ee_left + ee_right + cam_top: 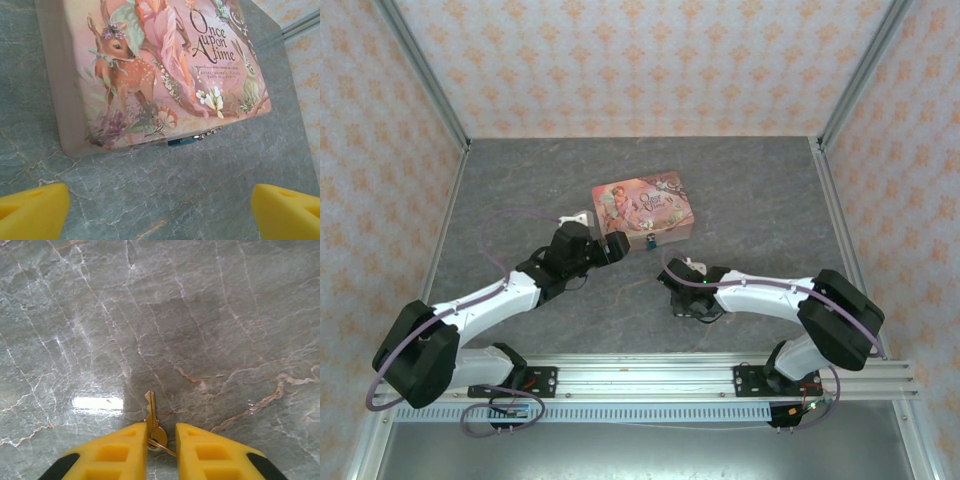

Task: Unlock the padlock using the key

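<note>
Nearest me, my right gripper [161, 432] has its fingers close around the head of the key [150, 410], low over the table [225, 315]; I cannot tell whether they pinch it. Farther left, my left gripper [160, 210] is spread wide, facing the tin [150, 75]. The padlock [181, 142] sits at the tin's near edge.

Brass-coloured metal key [151, 416] on glossy marbled table [210, 315].

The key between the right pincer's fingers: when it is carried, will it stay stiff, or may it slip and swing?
The key looks like thin brass-coloured metal, so it is probably stiff and light. It is small and flat between the broad fingers of the right pincer, so it may twist or slip. Its ring lies between the fingertips at the head and would likely dangle.
</note>
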